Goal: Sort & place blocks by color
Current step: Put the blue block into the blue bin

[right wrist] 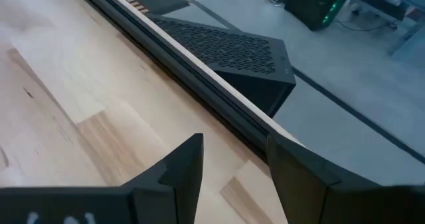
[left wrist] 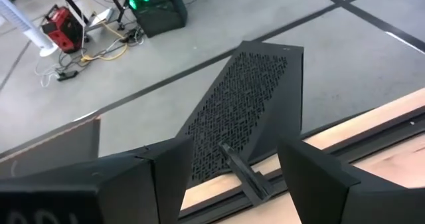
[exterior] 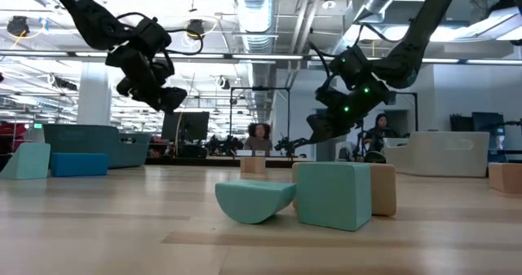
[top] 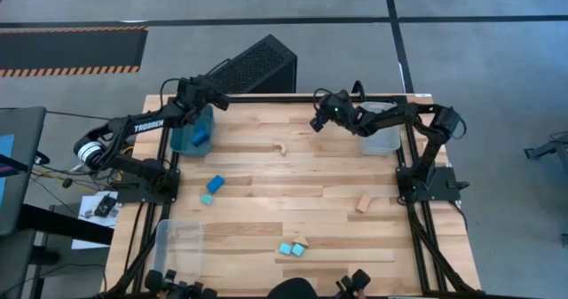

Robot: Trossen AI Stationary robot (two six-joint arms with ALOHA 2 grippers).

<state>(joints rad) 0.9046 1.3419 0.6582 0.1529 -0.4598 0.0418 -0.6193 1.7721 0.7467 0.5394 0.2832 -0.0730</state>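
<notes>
Both sets of jaws stood apart with nothing between them. The left gripper (top: 222,103) hung over the teal bin (top: 180,140), which held a dark blue block (top: 201,139); the right gripper (top: 316,121) hovered near the clear bin (top: 380,142) (its contents could not be made out). By my reading, this was a pause between drops. Next, an arm would need to reach for the loose blocks: blue (top: 215,184), turquoise (top: 286,248) and tan (top: 363,202), scattered on the table (top: 266,201). Another clear bin (top: 177,246) sat at the near left.

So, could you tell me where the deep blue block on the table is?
In the high view, the deep blue block lies on the table's left side, beside a turquoise block, below the teal bin.
</notes>
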